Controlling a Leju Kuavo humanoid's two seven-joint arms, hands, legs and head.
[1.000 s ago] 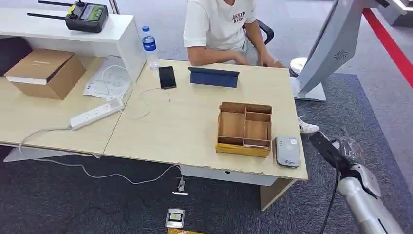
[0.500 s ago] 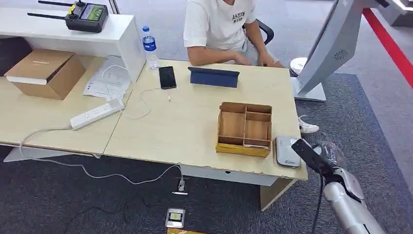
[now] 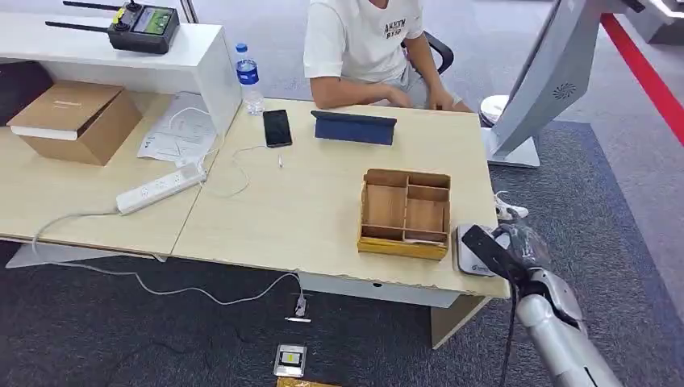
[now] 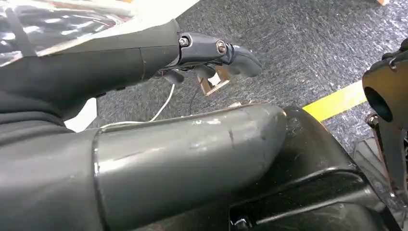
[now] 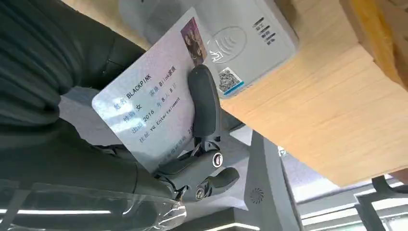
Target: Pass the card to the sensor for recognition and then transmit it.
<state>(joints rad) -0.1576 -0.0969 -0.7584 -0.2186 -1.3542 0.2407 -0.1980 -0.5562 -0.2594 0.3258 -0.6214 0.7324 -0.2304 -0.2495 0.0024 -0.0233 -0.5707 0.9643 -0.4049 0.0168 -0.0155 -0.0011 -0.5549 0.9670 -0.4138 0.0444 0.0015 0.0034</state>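
Head view: the light wooden table (image 3: 306,210) spreads ahead of and to the left of the right hand (image 3: 504,254), which sits over the table's near right corner. A person (image 3: 367,48) in a white shirt sits at the far edge, well beyond the hand. Just left of the hand stands a wooden tray (image 3: 405,214) with compartments. Directly under the hand's dark fingers lies the grey card reader (image 3: 468,250), partly covered by them.

Right wrist view: the right hand (image 5: 159,120) pinches the card (image 5: 144,103) between a dark finger laid across its printed face and the parts behind it. The card is pale, with dark text lines and a small picture at one corner. That corner overlaps the reader (image 5: 226,33) in this view, though whether card and reader touch is hard to judge from here.

Left wrist view: the left hand (image 4: 192,53) hangs over grey carpet, its fingers (image 4: 231,50) extended and only slightly bent, apparently with nothing in them.
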